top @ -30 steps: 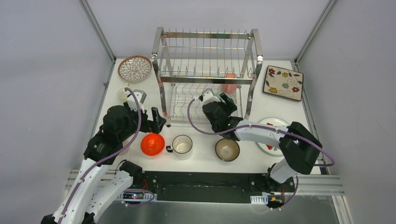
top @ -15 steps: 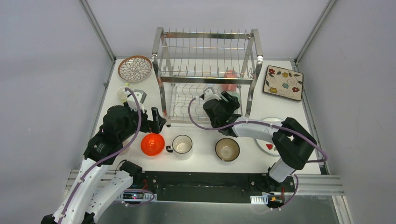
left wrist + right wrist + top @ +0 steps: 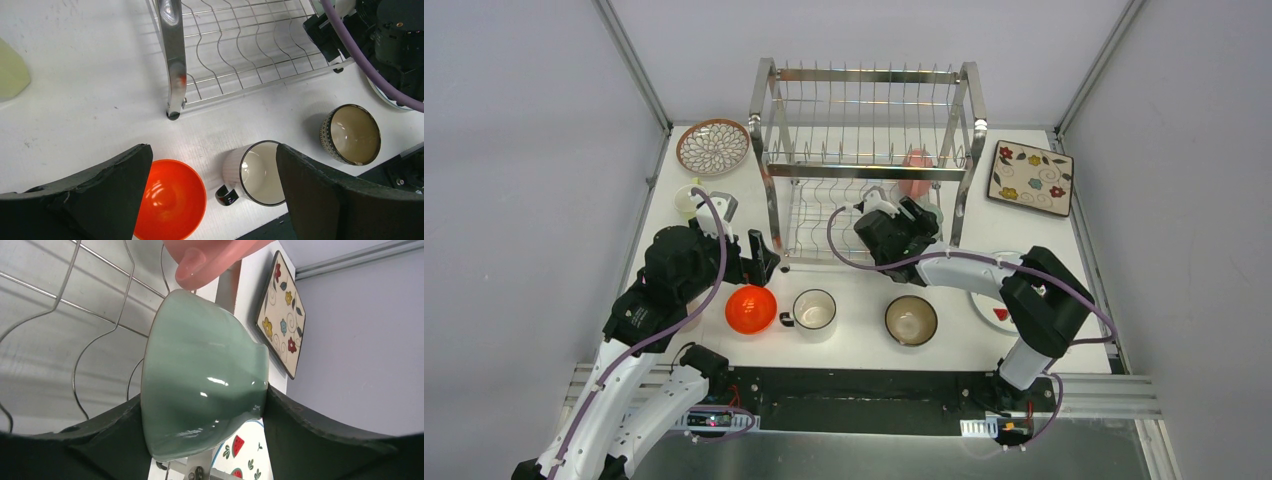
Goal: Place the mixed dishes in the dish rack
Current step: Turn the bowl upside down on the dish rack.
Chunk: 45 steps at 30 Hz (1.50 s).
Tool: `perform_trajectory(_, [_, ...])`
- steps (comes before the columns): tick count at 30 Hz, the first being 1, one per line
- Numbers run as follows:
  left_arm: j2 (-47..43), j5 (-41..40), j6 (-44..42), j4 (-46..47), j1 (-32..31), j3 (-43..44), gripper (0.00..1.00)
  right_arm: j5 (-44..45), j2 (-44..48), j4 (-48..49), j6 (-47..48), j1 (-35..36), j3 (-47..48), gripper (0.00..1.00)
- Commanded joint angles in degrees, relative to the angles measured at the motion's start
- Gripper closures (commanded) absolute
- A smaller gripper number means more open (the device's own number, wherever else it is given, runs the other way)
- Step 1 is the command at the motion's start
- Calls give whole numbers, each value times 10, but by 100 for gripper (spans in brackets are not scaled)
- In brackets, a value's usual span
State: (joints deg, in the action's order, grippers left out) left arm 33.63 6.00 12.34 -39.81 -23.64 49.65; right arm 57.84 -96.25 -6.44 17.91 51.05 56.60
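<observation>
Pink cup sat racked. Right gripper pinched the mint bowl at the rack. Left gripper was spread. 7 dishes were not yet racked.

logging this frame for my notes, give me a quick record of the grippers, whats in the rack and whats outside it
left gripper: open, empty, above orange bowl and white mug
right gripper: shut on mint bowl, at dish rack lower tier
in rack: pink cup
also outside rack: brown bowl, petal plate, square floral plate, watermelon plate, pale cup
</observation>
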Motion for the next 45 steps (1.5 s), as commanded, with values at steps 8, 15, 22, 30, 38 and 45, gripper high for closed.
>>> perform_trajectory(8, [4,-5,-15,20,0,-1,1,-21,21,-168,-122,8,63,13])
perform_trajectory(15, [3,-3,-15,21,0,-2,1,-52,31,-209,-140,12,79,0])
perform_trajectory(22, [2,-4,-15,21,0,-2,1,-94,42,-273,-161,22,118,0])
perform_trajectory(30, [2,-3,-14,21,1,-3,1,-103,52,-318,-177,33,144,7])
perform_trajectory(38, [1,-3,-15,22,1,-3,1,-112,36,-293,-170,33,138,23])
perform_trajectory(45, [3,-3,-15,22,1,-3,1,-121,14,-252,-155,33,153,29])
